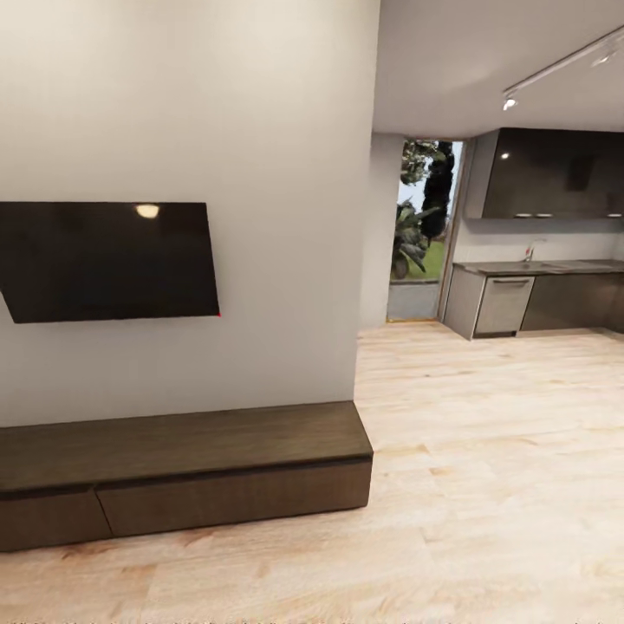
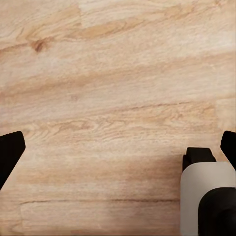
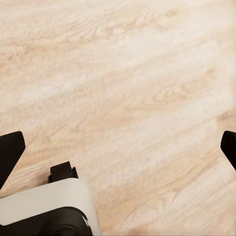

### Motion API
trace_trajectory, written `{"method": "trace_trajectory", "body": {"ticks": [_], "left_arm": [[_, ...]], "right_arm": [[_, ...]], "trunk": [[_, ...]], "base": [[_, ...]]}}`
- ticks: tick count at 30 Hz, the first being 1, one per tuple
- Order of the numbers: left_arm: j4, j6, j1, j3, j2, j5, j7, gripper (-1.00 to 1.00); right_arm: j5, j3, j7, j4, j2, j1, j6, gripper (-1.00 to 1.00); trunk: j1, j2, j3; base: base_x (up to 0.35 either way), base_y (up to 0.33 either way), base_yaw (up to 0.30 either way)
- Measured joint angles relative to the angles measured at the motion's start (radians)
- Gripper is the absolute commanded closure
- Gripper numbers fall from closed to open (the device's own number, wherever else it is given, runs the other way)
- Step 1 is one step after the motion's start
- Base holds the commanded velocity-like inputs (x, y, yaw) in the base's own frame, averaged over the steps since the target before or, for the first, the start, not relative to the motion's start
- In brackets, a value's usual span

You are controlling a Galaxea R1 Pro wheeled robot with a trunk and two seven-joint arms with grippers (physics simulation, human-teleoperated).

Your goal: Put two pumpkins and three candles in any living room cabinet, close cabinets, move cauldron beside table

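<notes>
Cabinet (image 1: 186,472) lies low against the wall at left — long axis running left to right, its flat fronts facing me and flush. My left gripper (image 2: 118,147) and right gripper (image 3: 118,147) hang spread over bare wood floor (image 1: 485,451) — holding nothing, well apart from the cabinet.

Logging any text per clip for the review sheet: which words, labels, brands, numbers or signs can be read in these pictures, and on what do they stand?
None can be read.
The wall-mounted TV has a blank dark screen with no logo that shows.
The cabinet has plain wood-grain fronts.
The kitchen appliance is too small and far to show any marking.
Both wrist views show unmarked wood floor.
</notes>
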Motion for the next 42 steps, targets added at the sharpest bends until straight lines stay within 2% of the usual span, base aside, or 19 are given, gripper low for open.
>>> {"method": "trace_trajectory", "body": {"ticks": [4, 7, 15, 28, 42], "left_arm": [[0.000, 0.000, 0.000, 0.000, -0.001, 0.000, 0.000, -1.00], [0.000, 0.000, 0.000, 0.000, -0.002, -0.001, 0.000, -1.00], [0.000, 0.000, 0.000, 0.000, -0.003, -0.001, 0.000, -1.00], [-0.001, 0.000, 0.028, 0.000, -0.004, -0.001, 0.000, -1.00], [0.000, 0.006, 0.035, 0.000, -0.004, -0.001, 0.000, -1.00]], "right_arm": [[0.000, 0.000, 0.019, 0.001, 0.000, 0.000, 0.000, -1.00], [0.000, -0.001, 0.050, 0.004, 0.000, 0.000, 0.001, -1.00], [0.000, -0.001, 0.069, 0.008, 0.001, 0.000, 0.000, -1.00], [-0.002, -0.002, 0.071, 0.086, 0.012, 0.000, -0.012, -1.00], [-0.002, -0.002, 0.070, 0.108, 0.016, 0.000, -0.015, -1.00]], "trunk": [[-0.015, 0.028, 0.006], [-0.015, 0.028, 0.001], [-0.015, 0.028, -0.012], [-0.065, 0.119, 0.007], [-0.119, 0.217, 0.028]], "base": [[-0.002, 0.000, 0.000], [0.000, 0.000, 0.000], [0.000, 0.000, 0.000], [0.000, 0.000, 0.000], [0.000, 0.000, 0.000]]}}
